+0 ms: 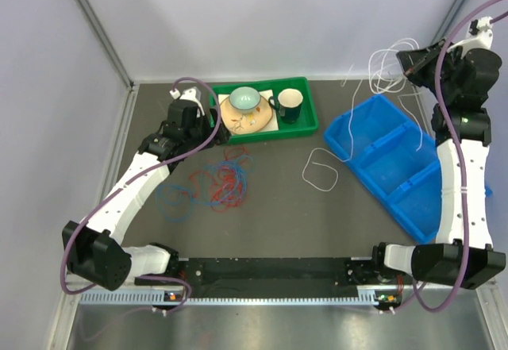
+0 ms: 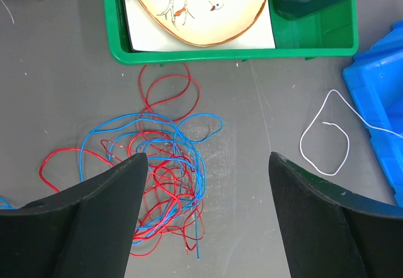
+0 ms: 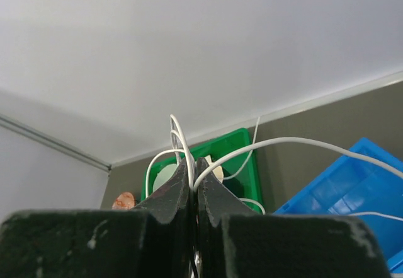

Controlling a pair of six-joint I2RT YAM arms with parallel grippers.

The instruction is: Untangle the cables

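Clamping the thin white flexible wire (image 3: 289,139) aloft, the right gripper (image 3: 192,164) could snag it on the blue plastic bin (image 1: 373,132) it seemingly crosses; left gripper (image 2: 208,161) gapes, empty.

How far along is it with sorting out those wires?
Done: the white cable is clear of the tangle. In hand: the right gripper is shut on it, held up near the blue bin. Left: the red cable and blue cable are tangled together below the open left gripper.

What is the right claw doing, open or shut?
Shut. The right claw has its fingers pressed together, pinching the white cable between them.
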